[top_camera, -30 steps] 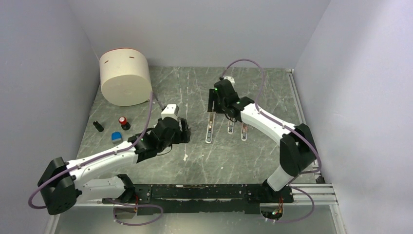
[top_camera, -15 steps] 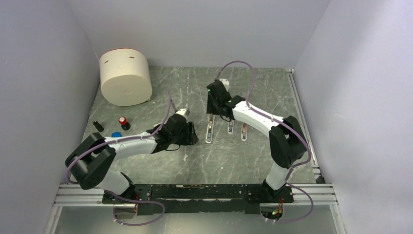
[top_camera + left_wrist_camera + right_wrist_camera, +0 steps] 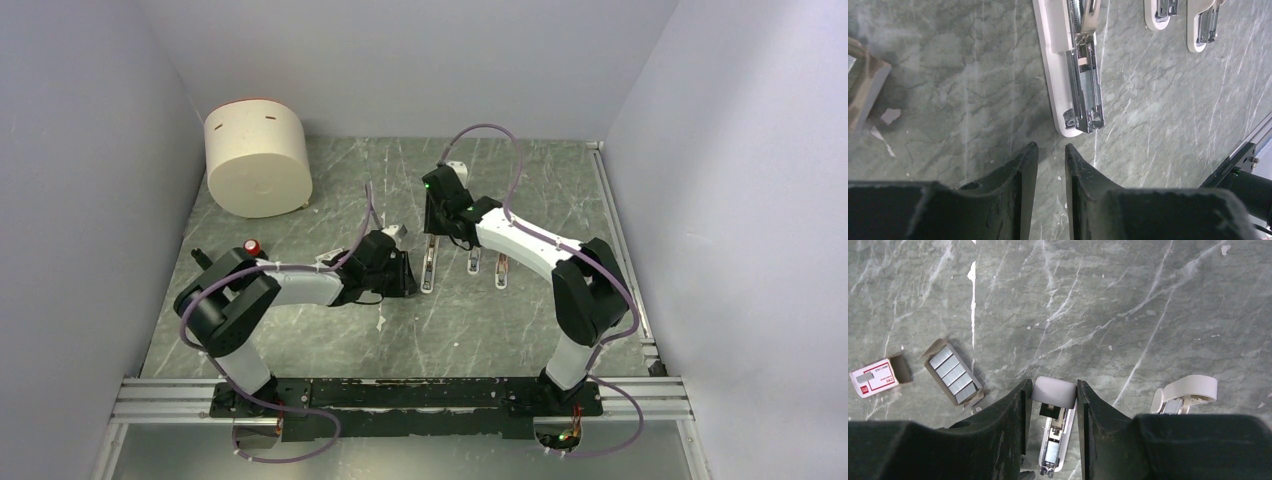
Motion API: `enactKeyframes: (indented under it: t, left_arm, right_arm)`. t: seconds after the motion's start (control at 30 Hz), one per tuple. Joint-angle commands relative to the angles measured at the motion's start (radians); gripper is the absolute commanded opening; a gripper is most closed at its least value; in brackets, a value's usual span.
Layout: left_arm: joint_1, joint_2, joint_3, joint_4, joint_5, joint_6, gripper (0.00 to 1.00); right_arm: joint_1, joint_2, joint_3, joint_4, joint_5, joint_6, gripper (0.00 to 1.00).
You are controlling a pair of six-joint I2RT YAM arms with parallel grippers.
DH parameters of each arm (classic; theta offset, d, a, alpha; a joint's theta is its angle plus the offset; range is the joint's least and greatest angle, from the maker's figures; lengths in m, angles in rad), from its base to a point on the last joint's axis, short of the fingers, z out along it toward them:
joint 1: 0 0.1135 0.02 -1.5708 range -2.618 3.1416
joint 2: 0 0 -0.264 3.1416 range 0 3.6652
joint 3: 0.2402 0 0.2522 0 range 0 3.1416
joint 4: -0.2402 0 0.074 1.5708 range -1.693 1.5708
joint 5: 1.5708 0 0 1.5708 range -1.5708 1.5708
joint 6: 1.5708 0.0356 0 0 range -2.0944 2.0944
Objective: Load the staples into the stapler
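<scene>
Light is even and diffuse, coming from overhead. Top view is bright and low-res, so small parts don't resolve. Shadows are soft under both arms and beside the white cylinder [image 3: 256, 160]. Left wrist view has mild glare on the stapler [image 3: 1084, 95] rail. The cardboard piece [image 3: 864, 85] at the left edge is blurred, and the left gripper [image 3: 1050, 146] fingers [image 3: 1015, 180] are soft. Right wrist view is sharp on the table [image 3: 1148, 300], but the right gripper [image 3: 1052, 385] fingers [image 3: 1003, 425] are near-black with little detail.

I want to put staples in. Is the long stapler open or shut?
Open: the stapler lies with its shiny metal track showing.
</scene>
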Motion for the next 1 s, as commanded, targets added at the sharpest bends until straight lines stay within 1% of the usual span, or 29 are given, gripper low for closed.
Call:
enactKeyframes:
  t: [0.0, 0.17, 0.37, 0.67, 0.97]
  left_arm:
    - [0.006, 0.027, 0.030, 0.083, 0.055, -0.007, 0.31]
    - [0.006, 0.052, 0.025, 0.105, 0.064, -0.011, 0.30]
    - [0.006, 0.099, -0.006, 0.148, 0.076, -0.046, 0.27]
    - [0.012, 0.152, -0.034, 0.169, 0.077, -0.088, 0.16]
    - [0.036, 0.179, -0.045, 0.172, 0.083, -0.119, 0.15]
  right_arm:
    - [0.010, -0.030, -0.004, 0.024, 0.006, -0.016, 0.33]
    - [0.011, -0.038, -0.012, 0.030, -0.008, -0.016, 0.33]
    - [0.012, -0.043, -0.019, 0.032, -0.038, -0.016, 0.33]
    - [0.017, -0.078, -0.052, 0.018, -0.077, -0.016, 0.32]
    - [0.045, -0.108, -0.090, -0.058, -0.109, -0.029, 0.31]
